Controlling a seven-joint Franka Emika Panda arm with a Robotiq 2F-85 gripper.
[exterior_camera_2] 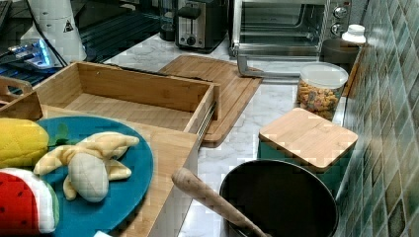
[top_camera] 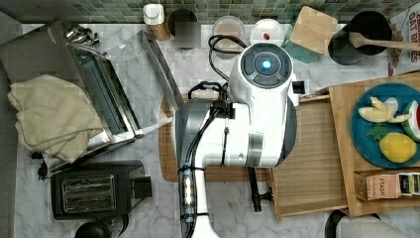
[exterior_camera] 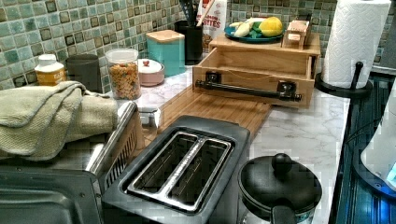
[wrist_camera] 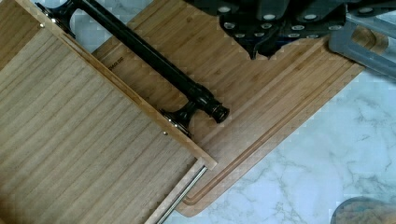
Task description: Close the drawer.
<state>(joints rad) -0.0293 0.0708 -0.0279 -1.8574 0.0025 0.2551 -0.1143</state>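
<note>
In the top view, the toaster oven [top_camera: 109, 94] with a towel [top_camera: 49, 116] draped on it stands to the left of the cutting board [top_camera: 167, 146], and the black toaster [top_camera: 89, 191] sits left of the board's lower corner. The board lies flat on the marble tabletop [top_camera: 148, 213]. The Panda arm [top_camera: 257, 114] hangs over the board's right part. The wrist view shows the pincer [wrist_camera: 261, 39] held above the board and clear of everything; whether it is spread or pressed together I cannot tell.

The drawer [top_camera: 307, 158] stands pulled well out, and its front rim and long black bar handle [top_camera: 255, 191] reach over the board's right part. The handle is free, with nothing touching it. The drawer's ribbed floor is bare. To the right of the board, past the drawer, is the thick wooden top [top_camera: 344, 144], which carries the blue plate [top_camera: 361, 139] of toy fruit. The drawer's back end slides in under this top.

By my reading, the closing push has not begun, and the step in hand is the approach to the drawer front. The next move calls for lowering the pincer onto the board side of the handle or front rim. It should then press straight along the slide rail, away from the board and toward the top, kept square so the drawer does not skew or jam
</note>
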